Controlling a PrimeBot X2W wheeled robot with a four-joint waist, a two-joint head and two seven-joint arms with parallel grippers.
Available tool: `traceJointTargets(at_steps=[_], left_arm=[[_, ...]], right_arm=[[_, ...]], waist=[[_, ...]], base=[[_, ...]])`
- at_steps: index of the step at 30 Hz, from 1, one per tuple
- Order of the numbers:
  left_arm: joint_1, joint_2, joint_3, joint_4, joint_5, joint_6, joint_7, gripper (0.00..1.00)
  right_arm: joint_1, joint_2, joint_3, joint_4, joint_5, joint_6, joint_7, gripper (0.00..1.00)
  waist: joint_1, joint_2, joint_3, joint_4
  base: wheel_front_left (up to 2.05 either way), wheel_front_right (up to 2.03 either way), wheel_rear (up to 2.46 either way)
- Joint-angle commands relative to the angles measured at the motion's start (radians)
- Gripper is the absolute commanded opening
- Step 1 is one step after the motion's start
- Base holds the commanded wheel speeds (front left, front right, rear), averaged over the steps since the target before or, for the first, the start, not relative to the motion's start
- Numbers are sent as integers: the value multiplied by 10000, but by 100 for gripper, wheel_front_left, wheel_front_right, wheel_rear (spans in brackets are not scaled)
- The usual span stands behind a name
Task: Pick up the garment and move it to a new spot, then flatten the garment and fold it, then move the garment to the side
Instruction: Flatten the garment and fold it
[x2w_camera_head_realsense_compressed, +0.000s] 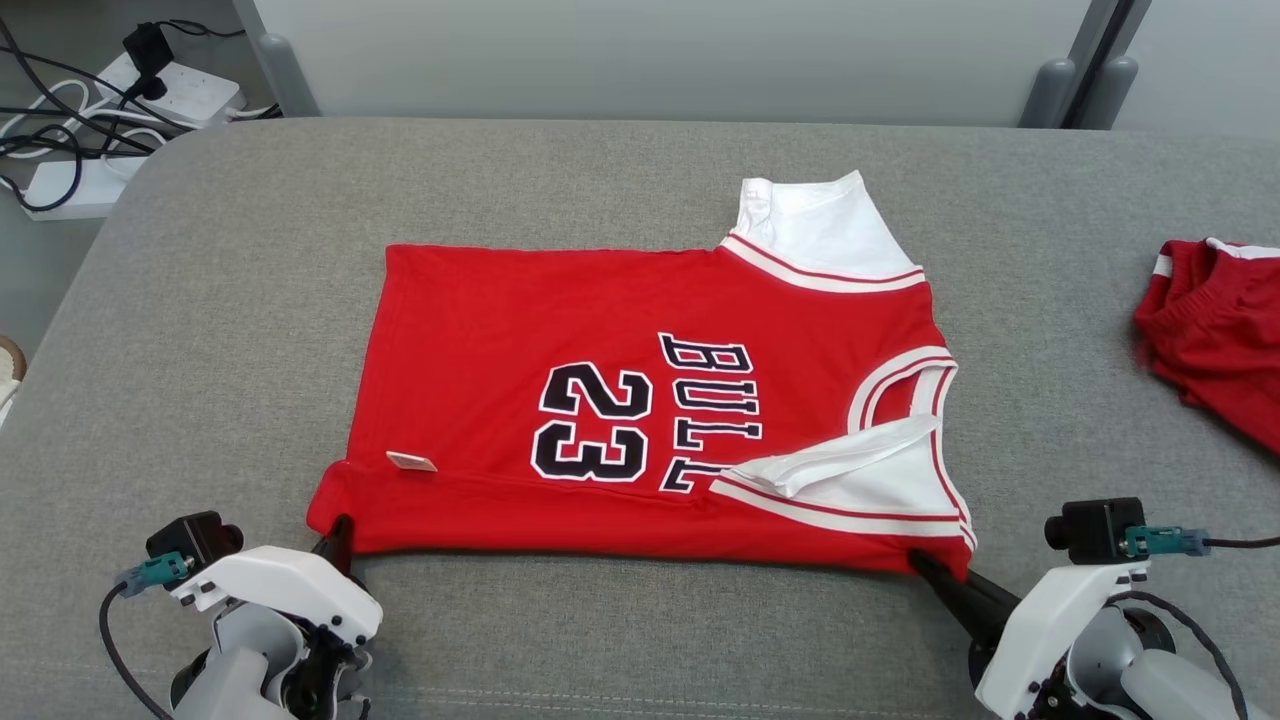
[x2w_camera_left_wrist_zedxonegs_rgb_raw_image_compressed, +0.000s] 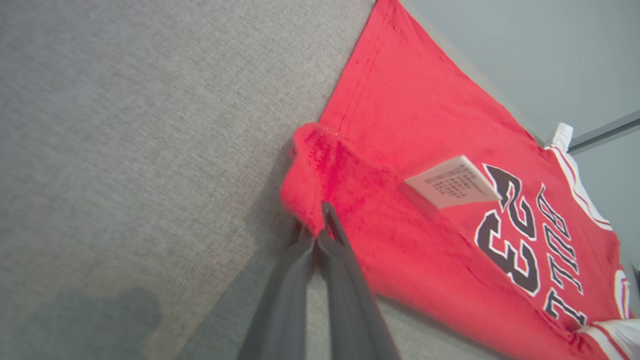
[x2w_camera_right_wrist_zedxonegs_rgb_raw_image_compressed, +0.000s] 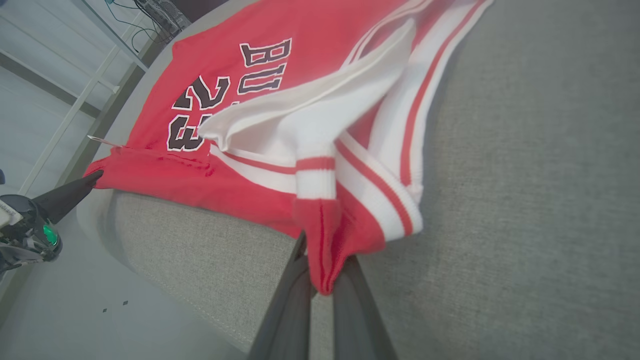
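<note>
On the grey fabric-covered worktop (x2w_camera_head_realsense_compressed: 640, 180), one red garment (x2w_camera_head_realsense_compressed: 560, 330) is laid out flat near the middle, its hem turned to the robot's left and its neck opening to the right. One number, 23, and one line of black-and-white lettering are printed on it, read sideways in the head view. Two white sleeve parts edged with red and white stripes are counted: one (x2w_camera_head_realsense_compressed: 822, 225) is spread at the far right corner, the other (x2w_camera_head_realsense_compressed: 835, 458) is folded over the end of the lettering on the near side. One small white label (x2w_camera_head_realsense_compressed: 412, 461) is seen standing out from the cloth near the hem. Along the near long edge a strip of red cloth is set off by a crease.

The near hem corner is pinched by the left gripper (x2w_camera_head_realsense_compressed: 338, 535), whose jaws are pressed together with red cloth between the tips. The near shoulder corner is pinched by the right gripper (x2w_camera_head_realsense_compressed: 922, 565), whose jaws are likewise closed, a fold of red cloth being caught between them in the right wrist view.

Well apart, at the worktop's right edge, a second red garment (x2w_camera_head_realsense_compressed: 1215, 340) with white trim is bunched up. Beyond the far left corner, two white power strips (x2w_camera_head_realsense_compressed: 185, 90) are laid on the floor with dark cables (x2w_camera_head_realsense_compressed: 60, 130) plugged into them.
</note>
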Motion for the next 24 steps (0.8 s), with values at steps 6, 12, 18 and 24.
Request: traceJointTargets(at_steps=[6, 12, 18, 24], left_arm=[[100, 456, 88, 58, 123, -68, -113, 0], [70, 516, -66, 224, 236, -45, -137, 0], [9, 556, -253, 346, 447, 79, -411, 100], [-130, 757, -444, 319, 737, 290, -834, 100]], right_arm=[[481, -330, 59, -611, 131, -29, 445, 0], [670, -350, -212, -616, -58, -29, 403, 0], [712, -88, -616, -323, -399, -29, 198, 100], [838, -260, -1323, -166, -717, -29, 15, 100]], waist=[[0, -1, -114, -30], [0, -1, -149, -69], [0, -1, -155, -44], [0, -1, -205, 2]], base=[[0, 0, 0], [0, 0, 0], [0, 0, 0], [0, 0, 0]])
